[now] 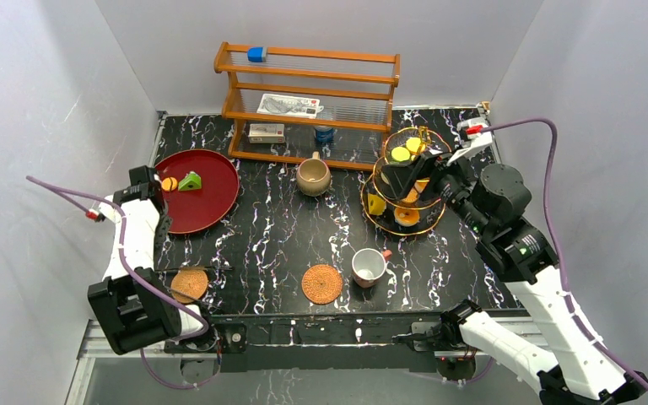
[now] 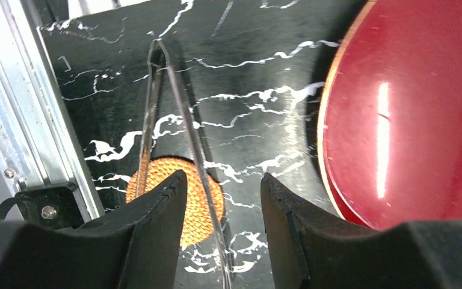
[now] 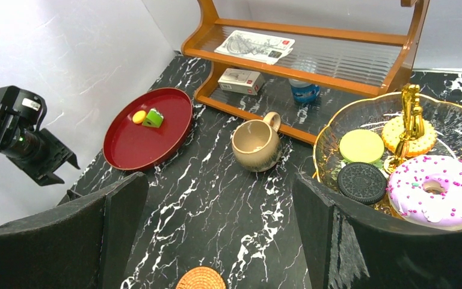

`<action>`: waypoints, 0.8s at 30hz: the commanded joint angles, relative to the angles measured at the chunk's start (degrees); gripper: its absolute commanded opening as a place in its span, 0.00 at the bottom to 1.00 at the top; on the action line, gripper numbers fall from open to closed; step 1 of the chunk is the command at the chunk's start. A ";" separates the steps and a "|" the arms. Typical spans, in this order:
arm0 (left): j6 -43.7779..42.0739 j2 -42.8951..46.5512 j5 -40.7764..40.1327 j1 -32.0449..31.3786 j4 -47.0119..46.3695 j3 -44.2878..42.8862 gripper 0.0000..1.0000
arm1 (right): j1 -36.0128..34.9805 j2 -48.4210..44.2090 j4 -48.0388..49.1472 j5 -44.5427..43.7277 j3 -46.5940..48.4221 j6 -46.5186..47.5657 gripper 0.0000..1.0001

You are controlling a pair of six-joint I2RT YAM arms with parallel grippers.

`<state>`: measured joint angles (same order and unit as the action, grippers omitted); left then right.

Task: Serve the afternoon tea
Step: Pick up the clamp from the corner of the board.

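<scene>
**Stand.** The gold-rimmed tiered glass stand (image 3: 335,130) sits at the right of the desk (image 1: 270,236). Its top tier carries a pink sprinkled doughnut (image 3: 436,186), a black sandwich biscuit (image 3: 361,182), a green macaron (image 3: 361,146) and a tan biscuit (image 3: 397,137), grouped around the gold handle. This tier looks dressed.

**Right claw** (image 3: 219,180). It hangs over the stand with its fingers set wide apart and nothing between them. It carries no load.

**Tray.** The red tray (image 3: 138,150) lies at the left rear and holds two pieces side by side: a small orange one (image 3: 139,117) and a green wedge (image 3: 153,118). I judge these to be stock not yet moved to the stand.

**Left claw** (image 2: 222,186). It is beside the tray's left edge, fingers apart and empty. Below it lie what appear to be thin metal tongs (image 2: 156,96), their tips over the left woven coaster (image 2: 201,201).

**Cups.** The tan mug (image 3: 255,144) stands mid-desk in front of the wooden rack (image 3: 246,61). The white red-handled cup (image 1: 369,267) stands just beside the centre coaster (image 1: 321,283), not on it. Both coasters are bare, so setting the cups is outstanding.

**Assessment.** The serving is partly complete.
</scene>
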<state>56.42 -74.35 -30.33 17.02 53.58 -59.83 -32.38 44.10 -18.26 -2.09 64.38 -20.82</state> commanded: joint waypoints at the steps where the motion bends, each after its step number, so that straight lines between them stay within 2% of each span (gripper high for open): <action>1: 3.07 3.02 -4.05 3.75 -4.86 6.58 0.43 | -0.21 0.96 1.50 1.13 2.68 -0.23 0.99; 6: 7.29 -0.38 -3.81 4.77 -3.81 7.97 0.40 | -0.23 2.41 1.17 0.53 3.62 -0.23 0.98; 10: 6.78 -1.73 -4.59 5.12 -6.85 9.92 0.43 | -0.16 4.00 0.59 0.49 5.45 0.29 0.98; 20: 7.02 -7.22 -2.32 5.54 -15.41 14.88 0.41 | -0.20 5.12 -0.45 -0.01 7.36 -0.45 0.97; 22: 7.78 -9.34 -1.91 5.54 -15.21 15.11 0.39 | -0.14 5.41 -0.46 0.31 7.65 -1.01 0.97; 24: 8.43 -10.24 -1.16 5.56 -15.63 15.93 0.33 | -0.16 5.64 -0.55 0.77 8.07 -1.49 0.97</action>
<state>62.85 -82.96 -30.76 22.20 39.22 -45.15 -32.38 49.58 -20.21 -1.52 69.21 -21.17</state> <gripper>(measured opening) 0.380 0.973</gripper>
